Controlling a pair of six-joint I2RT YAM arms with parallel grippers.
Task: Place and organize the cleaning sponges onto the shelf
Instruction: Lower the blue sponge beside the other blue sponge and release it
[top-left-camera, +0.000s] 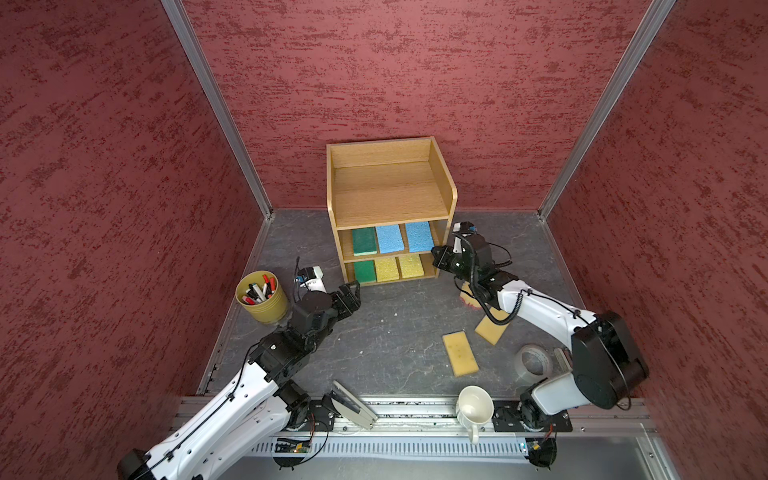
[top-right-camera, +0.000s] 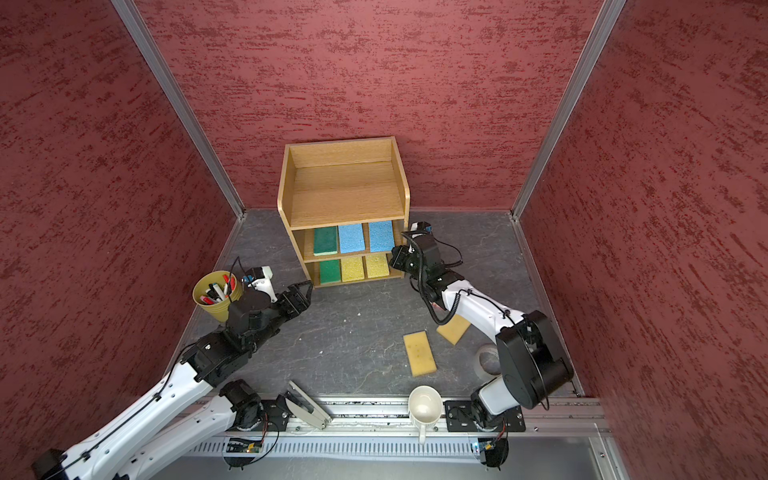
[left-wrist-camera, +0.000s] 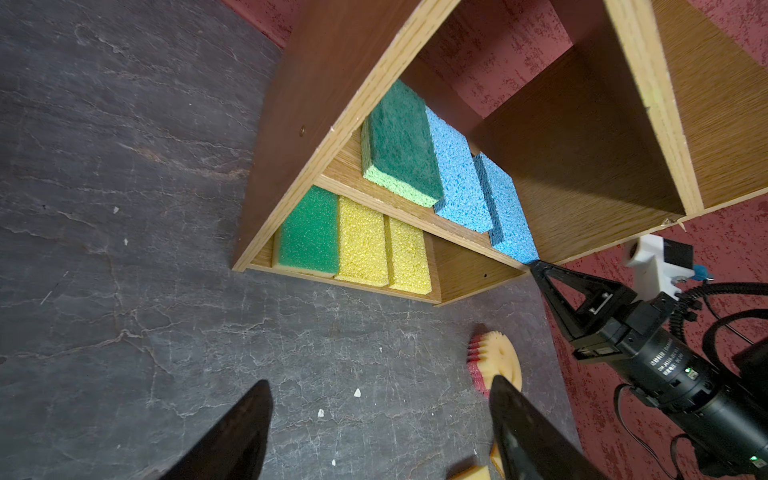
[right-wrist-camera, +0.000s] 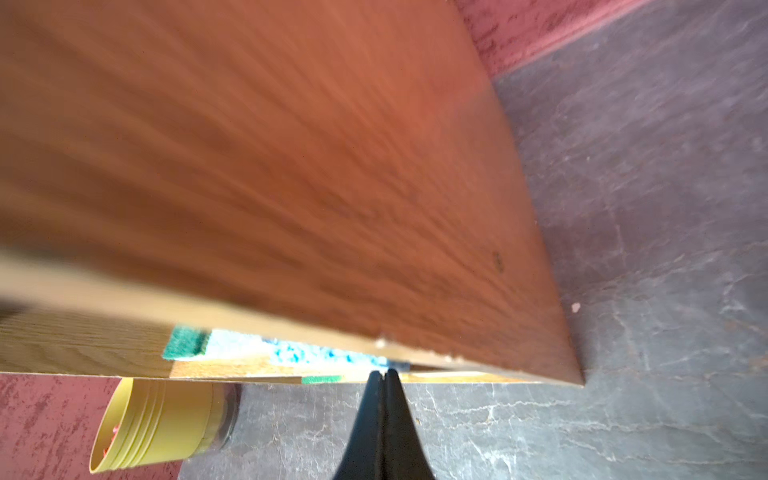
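Stretching between red walls (top-left-camera: 415, 83), the dark grey stone-look surface (top-left-camera: 395, 332) carries a light oak three-tier wooden shelf (top-left-camera: 390, 191). The left tool (top-left-camera: 353, 293) hovers splayed and empty near the shelf's front left corner; the right tool (right-wrist-camera: 382, 376), clenched on nothing, points at the middle tier's right end. That tier holds one dark green rectangular foam sponge (top-left-camera: 364, 241) and two blue sponges (top-left-camera: 390, 239) (top-left-camera: 419, 236); the bottom, another green sponge (top-left-camera: 365, 271) and two yellow sponges (top-left-camera: 386, 269) (top-left-camera: 410, 266). Two tan rectangular sponges (top-left-camera: 460, 353) (top-left-camera: 492, 332) and a round yellow sponge (left-wrist-camera: 500, 359) lie on the surface.
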